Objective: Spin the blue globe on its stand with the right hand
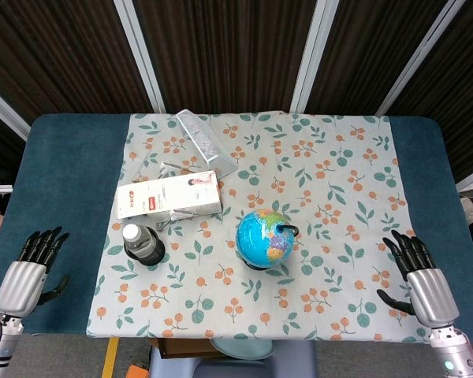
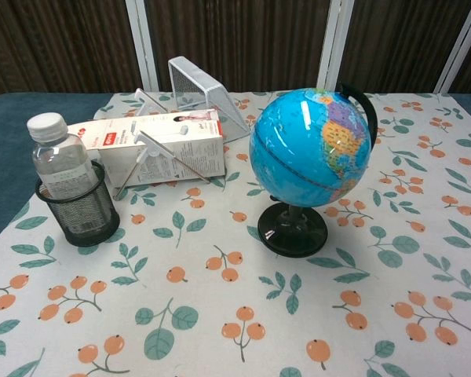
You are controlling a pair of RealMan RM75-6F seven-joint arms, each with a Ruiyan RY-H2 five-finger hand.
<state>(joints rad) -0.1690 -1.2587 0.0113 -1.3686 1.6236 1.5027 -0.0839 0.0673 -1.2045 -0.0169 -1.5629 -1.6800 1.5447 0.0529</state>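
Note:
The blue globe [image 1: 265,237] stands upright on its black stand near the middle of the floral cloth; in the chest view the globe [image 2: 310,147] fills the centre right, on its round black base [image 2: 291,230]. My right hand [image 1: 418,273] hovers over the table's right front, fingers spread and holding nothing, well to the right of the globe. My left hand [image 1: 30,269] hovers at the left front above the blue table cover, fingers extended, also holding nothing. Neither hand shows in the chest view.
A clear bottle with a white cap sits in a black mesh cup [image 1: 143,245] left of the globe. Behind it lie a white and red box [image 1: 170,196] and a tipped wire mesh tray [image 1: 205,139]. The floral cloth [image 1: 339,173] covers the table's middle.

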